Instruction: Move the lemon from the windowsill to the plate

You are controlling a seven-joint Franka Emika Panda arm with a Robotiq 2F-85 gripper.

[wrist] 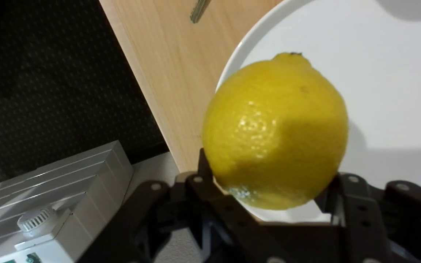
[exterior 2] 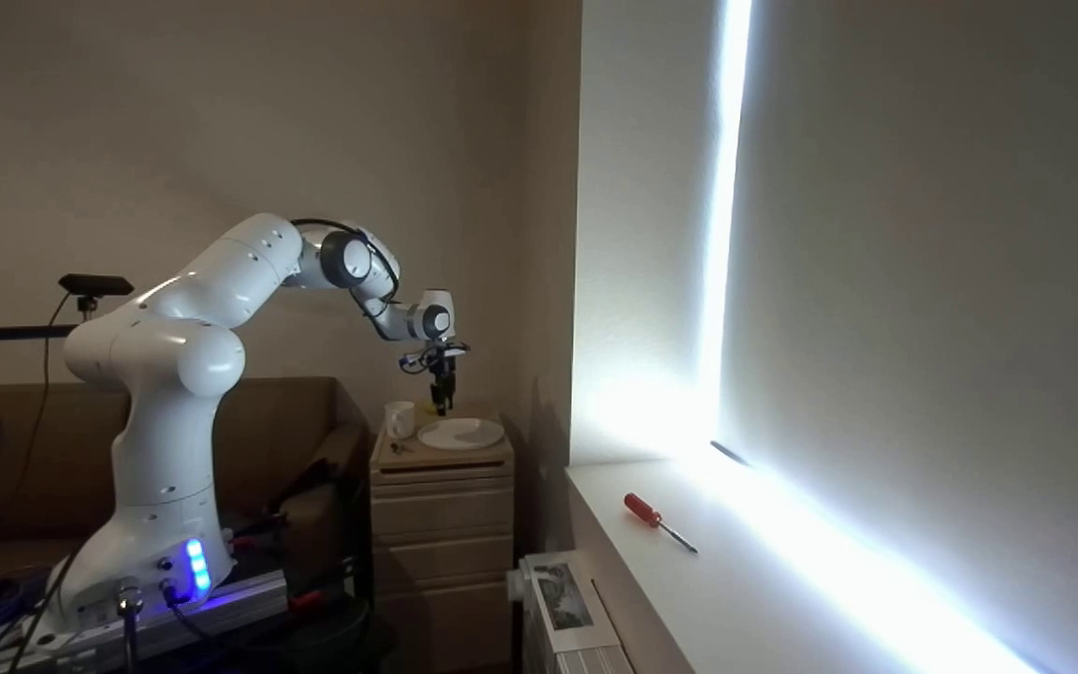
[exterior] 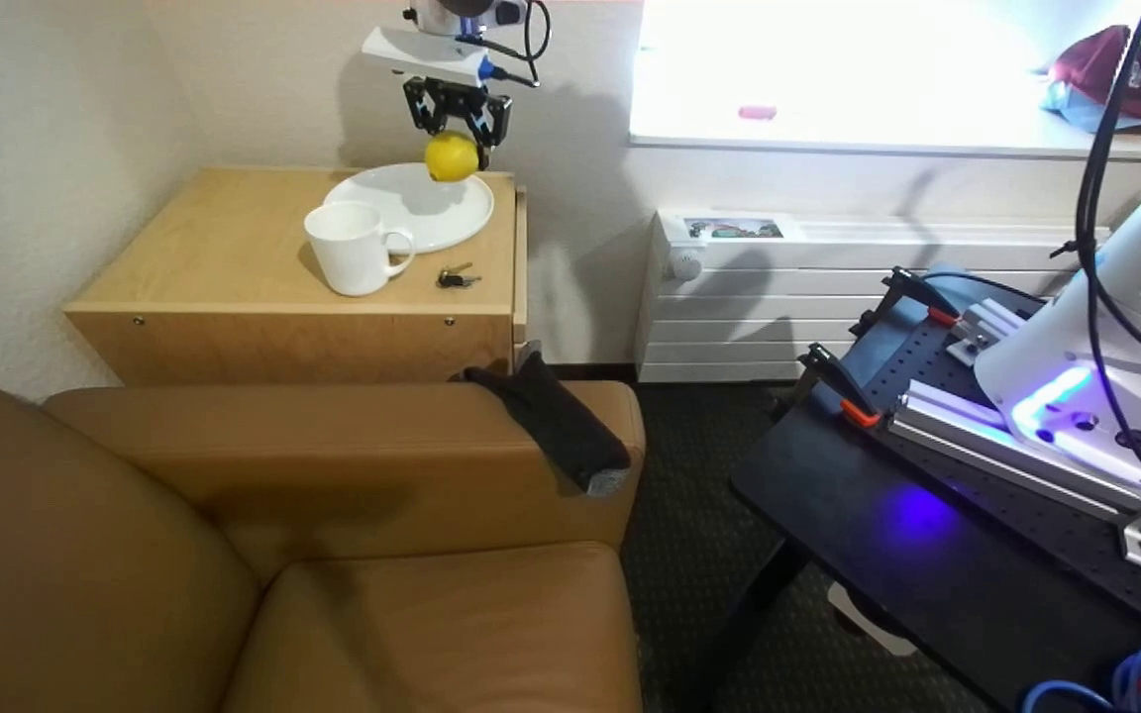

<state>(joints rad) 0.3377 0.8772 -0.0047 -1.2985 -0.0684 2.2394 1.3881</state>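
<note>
Yellow, roundish lemon (wrist: 276, 128), pinched in black two-fingered gripper (wrist: 267, 180), overlaps round white plate (wrist: 397, 76) toward eight o'clock in wrist view; off-centre release risks roll-off.

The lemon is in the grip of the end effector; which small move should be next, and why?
Probably a slight shift of the end effector toward the middle of the plate, before lowering. The gripped lemon appears to hang above the plate, but in the wrist view it covers part of the plate's edge, and most of the visible plate lies to its right.
</note>
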